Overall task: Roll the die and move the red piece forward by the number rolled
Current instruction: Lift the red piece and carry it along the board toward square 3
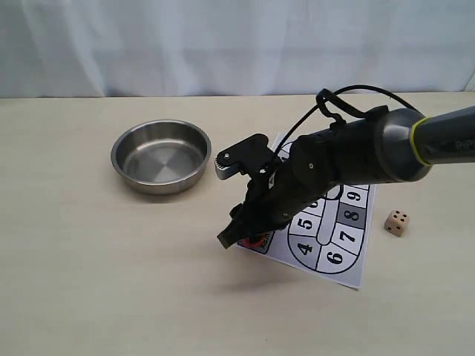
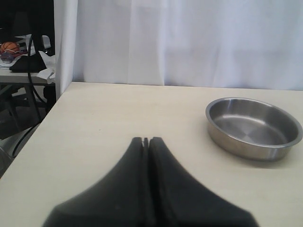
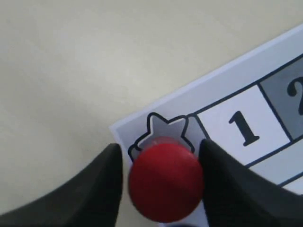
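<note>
The red piece (image 3: 165,182) stands on the star square at the corner of the numbered board (image 3: 246,94). My right gripper (image 3: 160,145) is open and straddles it. One finger sits against the piece and a thin gap shows at the other. In the exterior view the right gripper (image 1: 241,233) is lowered over the board's near-left corner, and only a sliver of the red piece (image 1: 254,240) shows. The tan die (image 1: 396,222) rests on the table right of the board (image 1: 343,256), apart from both grippers. My left gripper (image 2: 146,140) is shut on nothing above bare table.
A steel bowl (image 1: 161,156) sits left of the board, and the left wrist view shows it as an empty bowl (image 2: 253,127). The right arm (image 1: 356,148) stretches across the board from the right. A white curtain backs the table.
</note>
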You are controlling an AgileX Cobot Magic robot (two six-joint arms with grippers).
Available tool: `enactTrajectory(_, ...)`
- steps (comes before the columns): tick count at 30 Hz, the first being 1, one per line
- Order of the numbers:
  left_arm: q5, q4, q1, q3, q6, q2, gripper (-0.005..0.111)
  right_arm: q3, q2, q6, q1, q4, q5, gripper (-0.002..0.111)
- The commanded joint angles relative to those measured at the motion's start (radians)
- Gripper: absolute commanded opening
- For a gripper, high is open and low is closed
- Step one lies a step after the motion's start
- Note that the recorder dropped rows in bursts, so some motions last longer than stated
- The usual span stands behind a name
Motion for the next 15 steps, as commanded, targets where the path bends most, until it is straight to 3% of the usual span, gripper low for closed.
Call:
enactTrajectory(1, -0.011, -0.001, 0.000, 0.002, -0.004, -0.001, 0.000, -0.004, 0.000, 0.000, -0.005, -0.010, 0.001, 0.013)
enactTrajectory(3, -0.011, -0.001, 0.000, 0.002, -0.004, -0.001, 0.000, -0.004, 0.000, 0.000, -0.005, -0.010, -0.011, 0.004)
enactTrajectory(10, -0.011, -0.001, 0.000, 0.002, -0.004, -0.001, 0.000, -0.004, -0.027, 0.032, -0.011, -0.054, -0.113, 0.004)
enactTrajectory(15, -0.011, -0.001, 0.000, 0.002, -0.004, -0.001, 0.000, -0.004, -0.029, 0.031, -0.074, -0.061, -0.144, 0.004)
